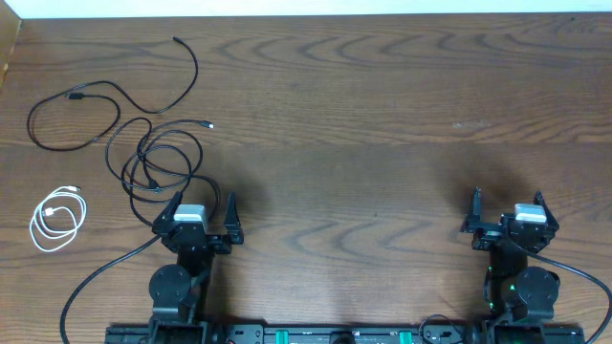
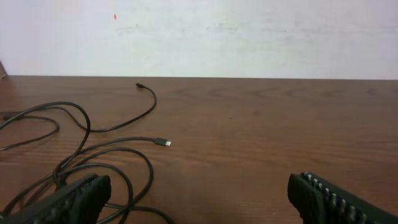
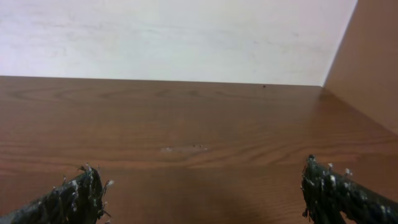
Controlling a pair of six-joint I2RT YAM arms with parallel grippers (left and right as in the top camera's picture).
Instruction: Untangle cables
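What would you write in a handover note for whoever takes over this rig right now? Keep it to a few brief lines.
Left gripper: open, empty, beside the black loops.
Right gripper: open, empty, far from the cables.
Black cables: left side, loops overlapping.
White cable: coiled, lying apart from them.
Done: nothing visible on the black pair.
To do: separate them.

Left arm [image 1: 175, 280] and right arm [image 1: 528, 287] folded low, left fingers [image 1: 230, 216] and right fingers [image 1: 475, 206] spread wide.
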